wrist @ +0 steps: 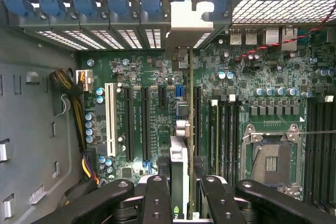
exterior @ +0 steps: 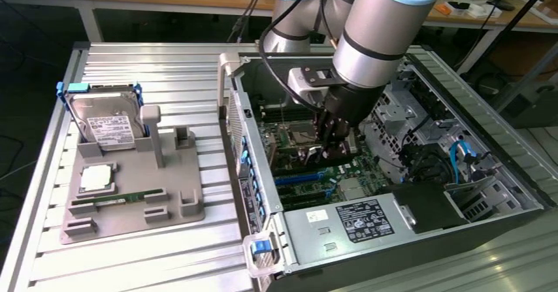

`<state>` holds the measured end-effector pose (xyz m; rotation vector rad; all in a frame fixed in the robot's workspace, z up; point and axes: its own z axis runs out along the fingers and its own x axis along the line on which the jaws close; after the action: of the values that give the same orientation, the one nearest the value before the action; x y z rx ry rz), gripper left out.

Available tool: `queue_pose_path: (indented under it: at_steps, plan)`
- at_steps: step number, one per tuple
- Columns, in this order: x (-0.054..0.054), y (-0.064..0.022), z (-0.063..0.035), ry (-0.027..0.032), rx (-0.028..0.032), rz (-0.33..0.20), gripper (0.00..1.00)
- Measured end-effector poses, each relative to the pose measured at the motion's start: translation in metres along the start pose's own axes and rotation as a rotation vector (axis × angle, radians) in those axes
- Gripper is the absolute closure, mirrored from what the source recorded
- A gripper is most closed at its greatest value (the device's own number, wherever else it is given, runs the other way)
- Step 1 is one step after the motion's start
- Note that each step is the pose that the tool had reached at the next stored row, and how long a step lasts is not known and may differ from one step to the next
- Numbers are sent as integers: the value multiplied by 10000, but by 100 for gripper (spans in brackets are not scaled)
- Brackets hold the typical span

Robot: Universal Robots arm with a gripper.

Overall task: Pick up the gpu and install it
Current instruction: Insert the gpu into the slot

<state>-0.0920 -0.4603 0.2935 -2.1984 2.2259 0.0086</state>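
The gpu [wrist: 190,103] is seen edge-on in the wrist view as a thin dark card. Its silver bracket [wrist: 190,17] reaches the slotted rear wall of the computer case. My gripper [wrist: 184,195] is shut on the card's near end, one black finger [wrist: 156,198] on each side. The card stands upright over the green motherboard [wrist: 152,72], in line with the long expansion slots [wrist: 144,124]. I cannot tell whether it sits in a slot. In the exterior view my gripper [exterior: 327,147] is deep inside the open case, with the gpu [exterior: 301,153] below it.
Blue retaining clips [wrist: 105,1] line the case's rear wall. A CPU socket [wrist: 270,158] and memory slots lie beside the card. A power supply [exterior: 349,220] sits at the case's rear. At the exterior view's left, a grey tray [exterior: 187,210] holds a hard drive [exterior: 104,125], a chip [exterior: 96,178] and a memory stick [exterior: 117,200].
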Motion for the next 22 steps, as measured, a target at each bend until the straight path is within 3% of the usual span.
queue_pose_path:
  at_steps: [8, 22]
  plan:
    - [2, 38, 95, 0, 0, 0, 73]
    - [11, 84, 134, -8, 0, 2, 73]
